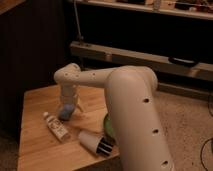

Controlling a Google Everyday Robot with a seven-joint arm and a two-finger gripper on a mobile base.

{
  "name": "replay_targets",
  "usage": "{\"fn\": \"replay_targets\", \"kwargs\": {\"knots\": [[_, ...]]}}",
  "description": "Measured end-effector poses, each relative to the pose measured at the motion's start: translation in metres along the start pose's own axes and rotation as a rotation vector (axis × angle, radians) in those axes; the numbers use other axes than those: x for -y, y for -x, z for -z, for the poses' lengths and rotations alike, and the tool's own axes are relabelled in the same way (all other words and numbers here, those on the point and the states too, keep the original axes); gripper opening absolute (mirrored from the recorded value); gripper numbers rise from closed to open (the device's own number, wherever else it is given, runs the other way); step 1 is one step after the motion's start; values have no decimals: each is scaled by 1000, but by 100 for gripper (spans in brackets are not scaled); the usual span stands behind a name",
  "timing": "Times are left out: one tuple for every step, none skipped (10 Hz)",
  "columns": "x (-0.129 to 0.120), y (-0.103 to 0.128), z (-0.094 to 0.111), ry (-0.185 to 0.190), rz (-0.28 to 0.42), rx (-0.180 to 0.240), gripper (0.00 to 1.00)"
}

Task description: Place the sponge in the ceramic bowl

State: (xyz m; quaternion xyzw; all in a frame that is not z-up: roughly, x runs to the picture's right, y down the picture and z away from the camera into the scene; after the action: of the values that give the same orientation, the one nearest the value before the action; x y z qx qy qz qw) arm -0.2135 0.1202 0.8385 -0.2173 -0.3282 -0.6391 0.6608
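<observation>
- The counter (pixel 36 149) is a pale wooden top filling the lower left of the frame, with dark furniture behind it.
- The robot's white arm (pixel 134 107) rises from the lower right, bends, and reaches left across the counter.
- The end effector (pixel 69 108) hangs downward at centre left, just over the counter's surface.
- The sponge (pixel 64 112), a small blue-grey pad, sits right at the end effector's tip, on its left side.
- The end effector is parted, and it does not have hold of the sponge.
- The ceramic bowl (pixel 107 129) shows only as a green sliver at lower centre, mostly hidden behind the arm, well apart from the sponge.
- A white labelled bottle (pixel 56 128) lies on its side just below the sponge.
- A white cup (pixel 93 142) with dark stripes lies tipped over near the counter's front edge, beside the bowl.
</observation>
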Motion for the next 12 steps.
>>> {"fn": "replay_targets", "kwargs": {"knots": [[1, 1, -5, 0, -1, -13, 80], [3, 3, -11, 0, 1, -16, 80], [4, 5, -18, -1, 1, -14, 80], [4, 4, -25, 1, 2, -17, 80], [5, 2, -30, 4, 3, -15, 80], [9, 1, -34, 4, 4, -13, 80], [12, 0, -38, 0, 8, -8, 80], [13, -3, -40, -4, 8, -9, 80], [18, -7, -40, -5, 14, -8, 80], [24, -9, -41, -8, 21, -8, 80], [30, -10, -44, -6, 28, -2, 80], [30, -11, -46, 0, 29, 2, 80]]}}
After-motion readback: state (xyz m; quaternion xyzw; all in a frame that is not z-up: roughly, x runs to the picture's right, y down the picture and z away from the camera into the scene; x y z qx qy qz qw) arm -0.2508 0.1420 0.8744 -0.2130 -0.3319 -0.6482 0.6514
